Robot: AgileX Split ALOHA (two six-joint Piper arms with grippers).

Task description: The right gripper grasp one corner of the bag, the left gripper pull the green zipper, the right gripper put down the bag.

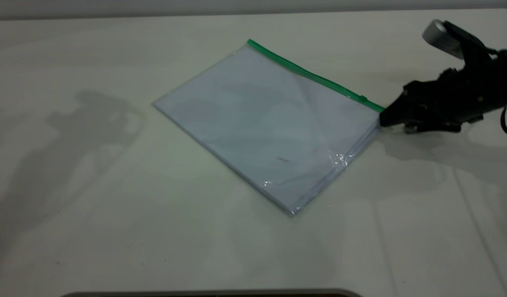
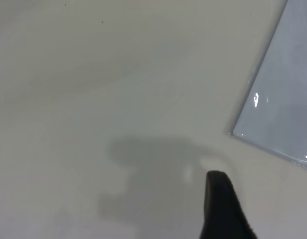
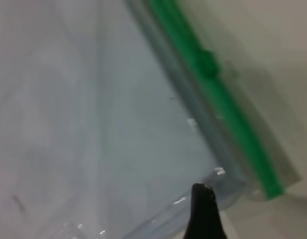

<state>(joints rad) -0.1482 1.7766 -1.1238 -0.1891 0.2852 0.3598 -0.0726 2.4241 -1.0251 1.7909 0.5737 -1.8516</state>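
White worktop carrying the bag, flat, mid-surface, white sheets inside. Right end effector low at the bag's corner by the green zipper, tip touching that corner; grip state impossible to tell. Left end effector seen only from its wrist, above bare worktop near another corner; state likewise unclear. Slider tab plain in the right wrist view.

My white table carries one item: the bag, lying flat at frame centre, green zipper along its upper-right edge.
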